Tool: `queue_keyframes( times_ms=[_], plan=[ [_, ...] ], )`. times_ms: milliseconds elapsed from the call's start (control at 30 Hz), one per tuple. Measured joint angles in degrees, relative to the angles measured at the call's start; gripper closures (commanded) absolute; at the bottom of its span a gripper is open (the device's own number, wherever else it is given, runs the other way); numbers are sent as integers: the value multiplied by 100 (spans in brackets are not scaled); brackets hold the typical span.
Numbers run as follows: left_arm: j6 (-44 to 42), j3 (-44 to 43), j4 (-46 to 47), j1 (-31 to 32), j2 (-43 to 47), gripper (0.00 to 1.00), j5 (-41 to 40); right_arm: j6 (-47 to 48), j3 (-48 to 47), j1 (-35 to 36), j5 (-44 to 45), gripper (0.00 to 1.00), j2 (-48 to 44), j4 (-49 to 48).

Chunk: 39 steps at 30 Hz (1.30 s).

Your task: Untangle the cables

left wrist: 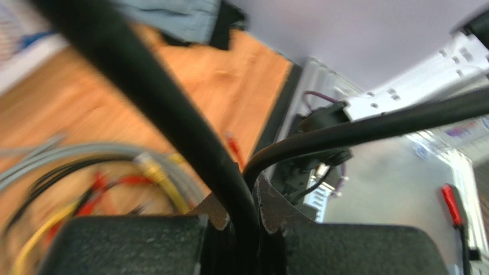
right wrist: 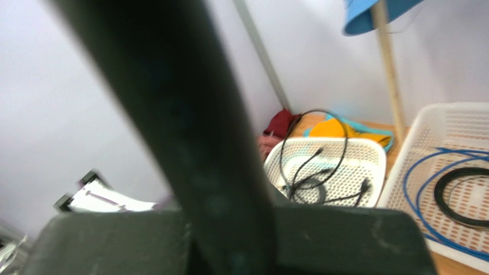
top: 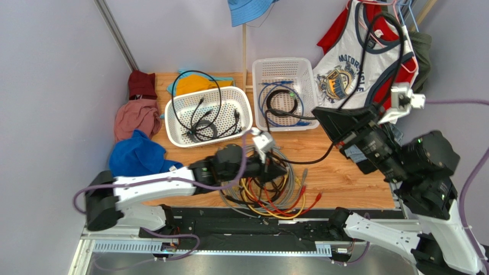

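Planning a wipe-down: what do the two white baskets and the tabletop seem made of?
Left basket and right basket: probably moulded plastic, matte white, judging by perforated grid walls. Tabletop: looks like wood or laminate, orange-brown with faint grain.

We see a wooden surface (top: 344,172), smooth with a satin grain. The left-hand basket (top: 247,112) and right-hand basket (top: 284,60) are white perforated plastic, faintly glossy. The black cable (left wrist: 172,114) looks matt and rubbery, the left gripper (left wrist: 245,229) is grainy black plastic, and the pink cloth (top: 135,117) looks soft and matt.
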<state>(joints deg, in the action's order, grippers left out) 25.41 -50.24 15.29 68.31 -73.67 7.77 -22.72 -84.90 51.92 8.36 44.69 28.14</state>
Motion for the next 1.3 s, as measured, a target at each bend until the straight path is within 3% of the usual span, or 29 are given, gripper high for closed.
queue_keyframes(
  times_ms=[100, 200, 467, 800, 1067, 1200, 1300],
  plan=[
    [46, -125, -1497, -240, 1172, 100, -686, -87, 970, -11, 553, 100, -800, -282],
    [94, -798, -3150, -437, 1926, 100, -1318, -247, 1687, -26, 918, 100, -1134, -382],
    [55, -3633, -5917, -691, 1613, 100, -1705, -863, 2896, -31, 955, 100, -841, -411],
    [-186, -4614, -6522, -695, 1235, 100, -1882, -1051, 3117, -33, -66, 100, -140, -1025],
    [-693, -5783, -6645, -774, 411, 100, -2253, -855, 2559, -39, -273, 100, 306, -1086],
    [-748, -5978, -6649, -1475, 181, 100, -2389, -614, 1895, -61, -304, 100, 1141, -1088],
    [-599, -5919, -6653, -2376, 68, 100, -2190, -466, 1279, -195, -448, 100, 2048, -1099]
  ],
)
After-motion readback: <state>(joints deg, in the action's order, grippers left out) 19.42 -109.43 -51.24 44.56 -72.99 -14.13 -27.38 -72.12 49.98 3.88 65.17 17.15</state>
